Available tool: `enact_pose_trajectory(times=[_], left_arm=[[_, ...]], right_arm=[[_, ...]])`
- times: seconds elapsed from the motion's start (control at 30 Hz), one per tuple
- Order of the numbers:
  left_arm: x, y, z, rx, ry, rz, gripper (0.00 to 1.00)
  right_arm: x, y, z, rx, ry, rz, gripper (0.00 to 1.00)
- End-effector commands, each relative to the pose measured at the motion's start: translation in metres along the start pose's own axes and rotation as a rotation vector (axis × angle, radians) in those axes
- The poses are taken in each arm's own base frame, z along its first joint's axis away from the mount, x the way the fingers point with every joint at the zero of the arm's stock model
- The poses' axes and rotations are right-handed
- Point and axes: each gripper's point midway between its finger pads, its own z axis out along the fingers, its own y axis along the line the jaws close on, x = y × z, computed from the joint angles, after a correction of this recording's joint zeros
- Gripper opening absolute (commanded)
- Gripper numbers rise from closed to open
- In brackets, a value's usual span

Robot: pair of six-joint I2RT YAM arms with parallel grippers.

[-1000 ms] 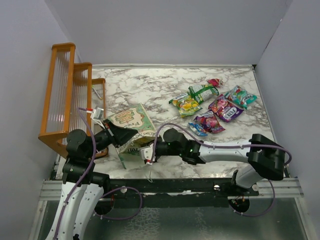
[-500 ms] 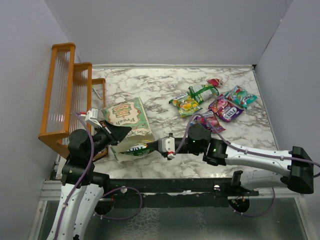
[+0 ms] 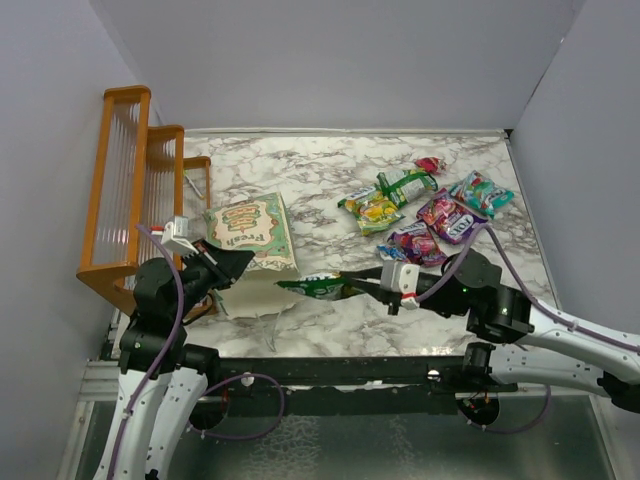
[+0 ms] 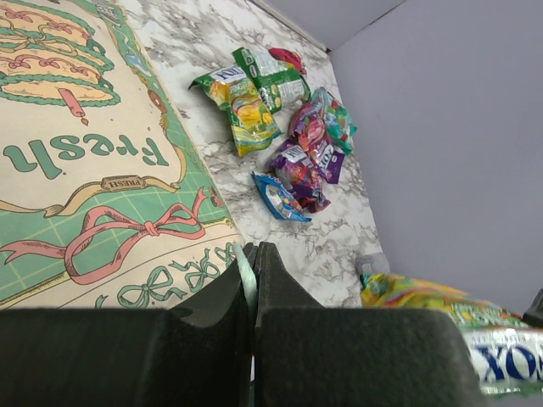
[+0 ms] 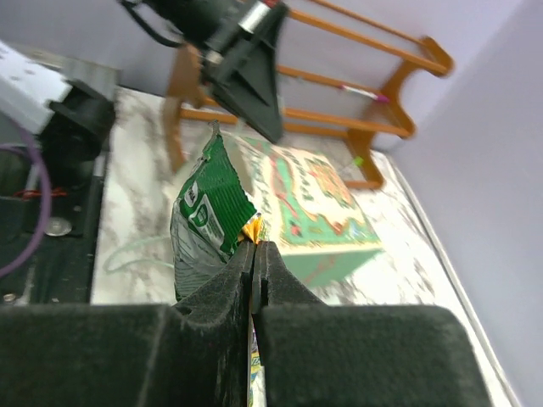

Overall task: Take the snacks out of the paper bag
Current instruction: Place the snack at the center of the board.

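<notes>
The mint-green paper bag point(image 3: 252, 232) lies on its side at the left, cream printed panel up; it also shows in the left wrist view point(image 4: 76, 170) and right wrist view point(image 5: 318, 208). My left gripper point(image 3: 232, 268) is shut on the bag's mouth edge point(image 4: 247, 284). My right gripper point(image 3: 352, 284) is shut on a green snack packet point(image 3: 315, 287), held just right of the bag's mouth, out of the bag; the packet shows in the right wrist view point(image 5: 204, 220). Several snacks point(image 3: 425, 212) lie on the table at the right, also in the left wrist view point(image 4: 288, 127).
An orange wooden rack point(image 3: 135, 190) stands along the left edge, close behind the bag. The marble table point(image 3: 300, 170) is bounded by grey walls at the back and right. The bag's white string handle point(image 3: 272, 320) trails toward the near edge.
My right gripper has pulled back to the right, drawing the green packet out of the bag's mouth. The bag has swung round and settled flatter in my left gripper.
</notes>
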Motion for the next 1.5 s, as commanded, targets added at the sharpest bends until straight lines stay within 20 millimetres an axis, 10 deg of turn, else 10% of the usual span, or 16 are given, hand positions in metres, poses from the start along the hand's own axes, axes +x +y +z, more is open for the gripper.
enact_pose_trajectory(times=[0.0, 0.73, 1.1, 1.3, 1.47], left_arm=[[-0.011, -0.003, -0.006, -0.017, -0.042, 0.035, 0.00], [-0.012, -0.041, -0.015, 0.109, 0.017, 0.036, 0.00], [-0.038, -0.089, -0.012, 0.228, 0.034, -0.037, 0.00], [-0.053, -0.110, -0.009, 0.256, 0.041, -0.199, 0.00], [-0.058, -0.116, -0.003, 0.273, 0.052, -0.373, 0.00]], right_arm=[[0.020, -0.047, -0.025, 0.263, 0.185, 0.004, 0.01], [0.312, -0.144, 0.002, 0.557, 0.982, 0.054, 0.01], [0.349, -0.129, 0.047, 0.518, 0.986, 0.267, 0.03], [0.308, -0.132, 0.058, 0.546, 0.797, 0.381, 0.53], [0.252, -0.160, 0.037, 0.707, 0.675, 0.410, 0.76]])
